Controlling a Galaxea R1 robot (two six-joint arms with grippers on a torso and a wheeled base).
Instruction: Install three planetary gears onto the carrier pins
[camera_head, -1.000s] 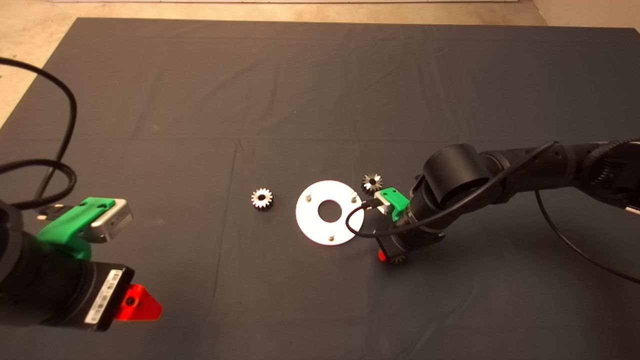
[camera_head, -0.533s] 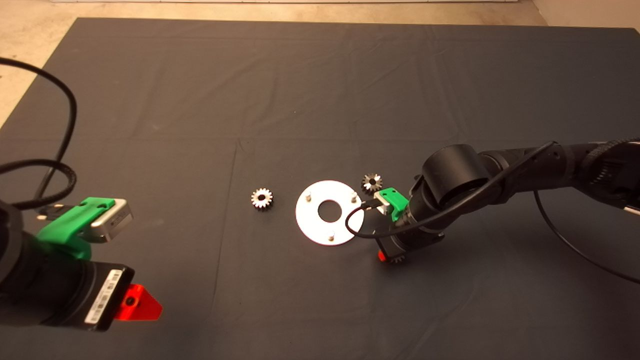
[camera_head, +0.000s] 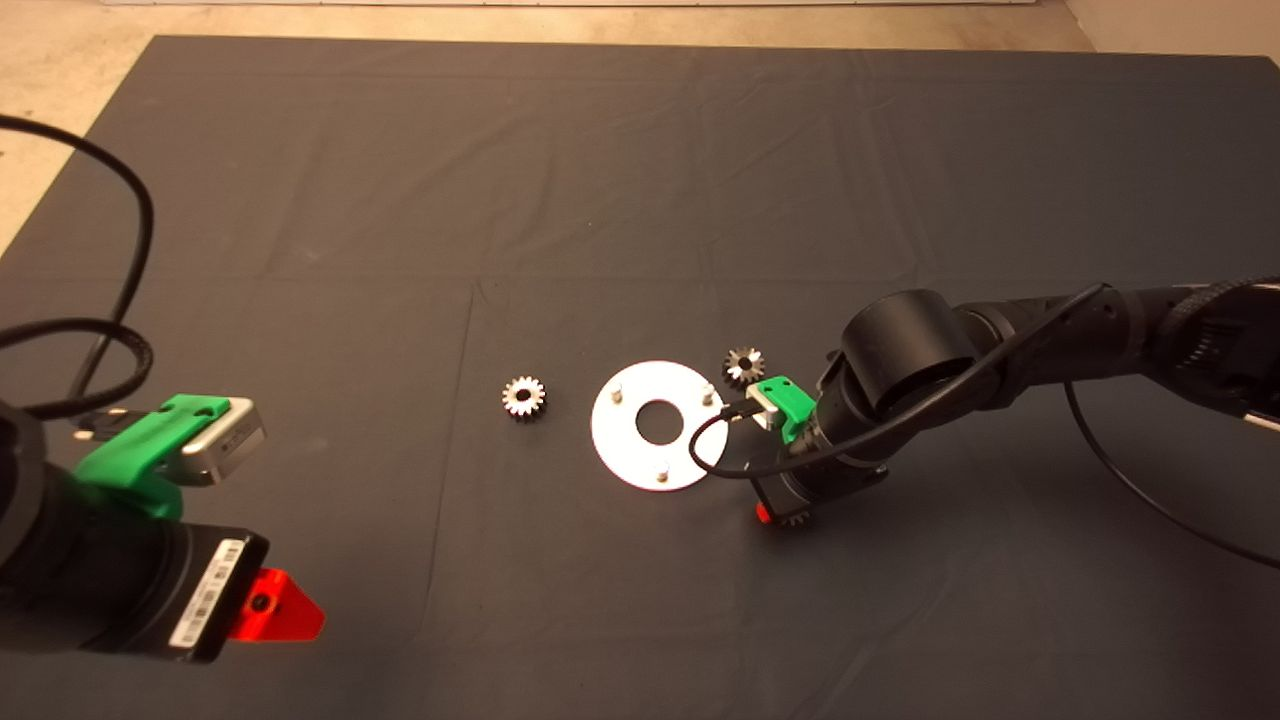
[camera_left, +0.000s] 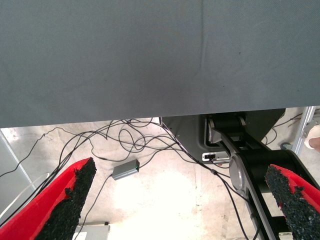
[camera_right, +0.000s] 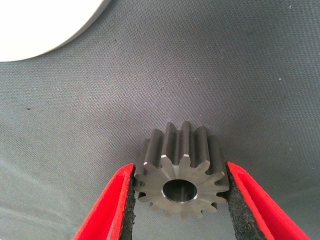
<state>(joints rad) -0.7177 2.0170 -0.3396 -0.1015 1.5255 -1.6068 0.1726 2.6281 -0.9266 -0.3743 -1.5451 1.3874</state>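
My right gripper (camera_right: 180, 200) has its two red fingers with black pads (camera_right: 129, 200) pinching a small shiny steel toothed gear (camera_right: 181, 175) by the tooth tips on either side; its flat face and round centre hole look straight at the wrist camera (about fourteen squared teeth, cleanly machined). It sits low over the dark woven mat (camera_head: 640, 180), just off the lower right rim of the flat white round disc (camera_head: 640, 455) with three thin metal pegs (camera_head: 662, 474). A second steel gear (camera_head: 743, 365) lies beside the disc's upper right edge, a third (camera_head: 523, 396) to its left. My left gripper (camera_left: 185, 200) waits at the lower left, fingers spread wide.
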